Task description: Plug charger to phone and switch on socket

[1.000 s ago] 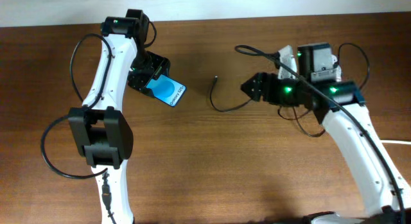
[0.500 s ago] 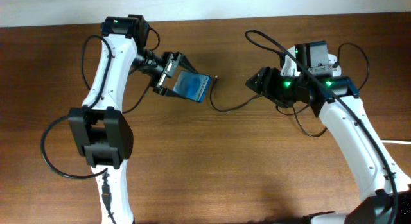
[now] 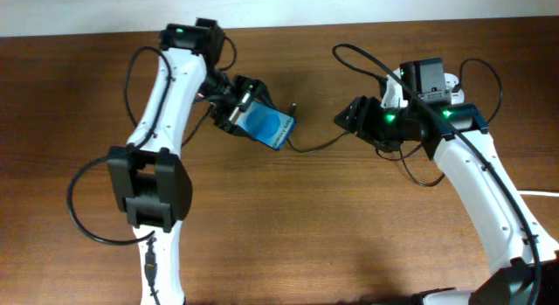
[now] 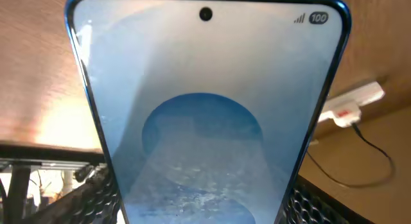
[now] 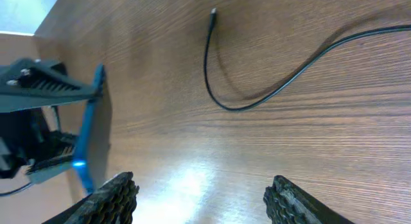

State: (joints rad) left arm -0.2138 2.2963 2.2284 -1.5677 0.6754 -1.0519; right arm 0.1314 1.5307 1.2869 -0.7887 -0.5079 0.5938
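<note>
The phone (image 3: 271, 128), its blue screen lit, is held off the table in my left gripper (image 3: 247, 113), which is shut on its lower end. It fills the left wrist view (image 4: 205, 89), with the gripper (image 4: 205, 208) clamped at its sides. The charger (image 3: 301, 148) lies on the table; its plug tip (image 3: 293, 105) sits just right of the phone. The right wrist view shows the charger (image 5: 237, 107), its tip (image 5: 213, 12) and the phone edge-on (image 5: 90, 128). My right gripper (image 3: 342, 119) (image 5: 202, 205) is open and empty, right of the cable's curve. The socket (image 4: 352, 103) shows in the left wrist view.
The brown wooden table (image 3: 306, 235) spreads in front of both arms. A thick white cord (image 3: 546, 193) runs off at the right edge. The robots' own black cables loop beside each arm (image 3: 87, 209). The table's far edge meets a pale wall (image 3: 349, 3).
My left gripper has carried the phone to the right, close to the charger's plug tip. My right gripper shifted slightly and stays open. The cable lies much as before.
</note>
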